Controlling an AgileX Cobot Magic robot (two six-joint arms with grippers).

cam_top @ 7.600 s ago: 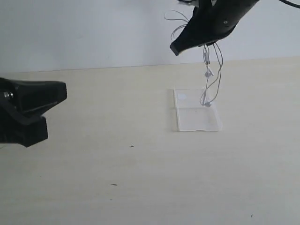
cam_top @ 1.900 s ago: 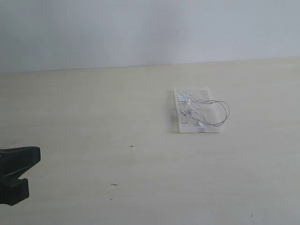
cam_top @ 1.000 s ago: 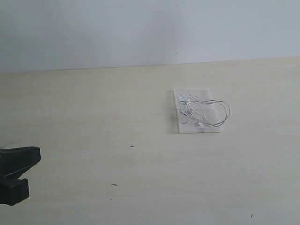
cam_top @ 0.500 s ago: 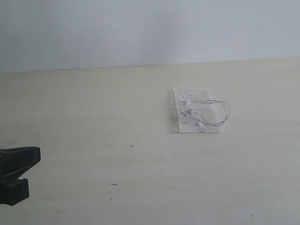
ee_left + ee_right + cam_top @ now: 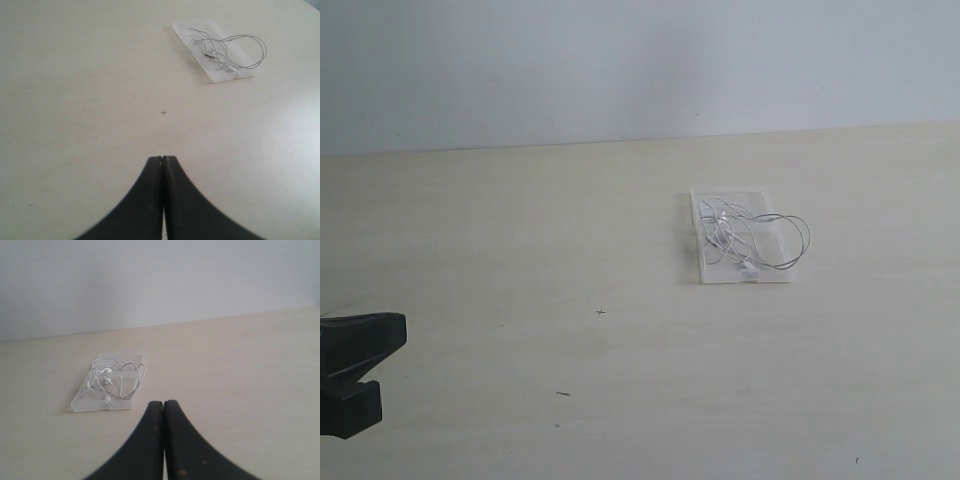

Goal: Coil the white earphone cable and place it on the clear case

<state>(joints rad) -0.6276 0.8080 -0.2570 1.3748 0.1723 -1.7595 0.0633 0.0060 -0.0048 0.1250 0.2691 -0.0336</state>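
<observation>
Now both claws are pinched fully closed and hold nothing: the left gripper (image 5: 162,160) and the right gripper (image 5: 163,404) each hang well above the table, well apart from the work. Further out, the white earphone cable (image 5: 732,232) lies in a loose tangle on the clear case (image 5: 715,272), with one loop spilling past its edge. That springy overhang could, I judge, drag the coil off, or a passing arm could shove the light case. The pale table (image 5: 570,250) looks smooth, and a plain white wall (image 5: 620,70) stands behind it.

left gripper (image 5: 162,160): fingers (image 5: 145,200) closed tip to tip | right gripper (image 5: 163,404): fingers closed tip to tip
</observation>
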